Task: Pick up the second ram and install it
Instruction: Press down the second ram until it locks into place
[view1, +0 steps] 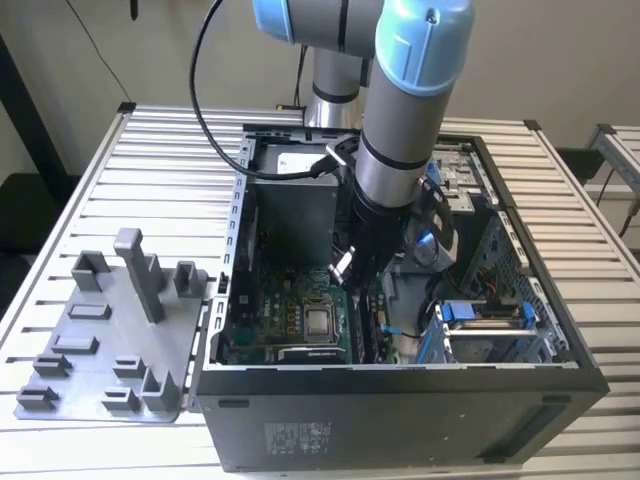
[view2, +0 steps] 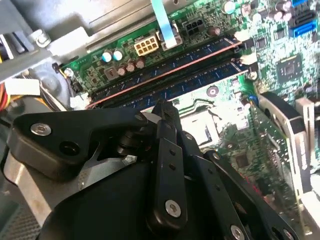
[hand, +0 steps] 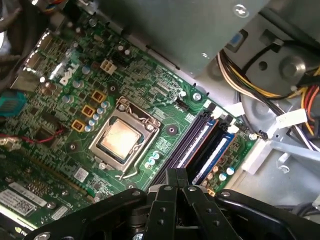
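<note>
My gripper (view1: 345, 268) is down inside the open computer case (view1: 400, 420), over the motherboard's memory slots (hand: 202, 145). Its black fingers (hand: 176, 176) are pressed together, and nothing shows between them. Two long dark sticks stand edge-up in neighbouring slots. The second ram (view2: 192, 82) is the stick closer to my fingertips (view2: 162, 106), which sit right at its top edge near one end. The other stick (view2: 165, 59) runs parallel just beyond it. In the first wrist view both sticks run away from the gripper (hand: 176, 172) toward the white slot latches (hand: 220, 116).
The square silver processor (hand: 121, 138) sits in its socket beside the slots. A grey tray with upright posts (view1: 110, 330) lies on the slatted table at the exterior view's left. A power supply box (view1: 290, 205), cable bundles (hand: 260, 95) and drive bays (view1: 490, 330) crowd the case.
</note>
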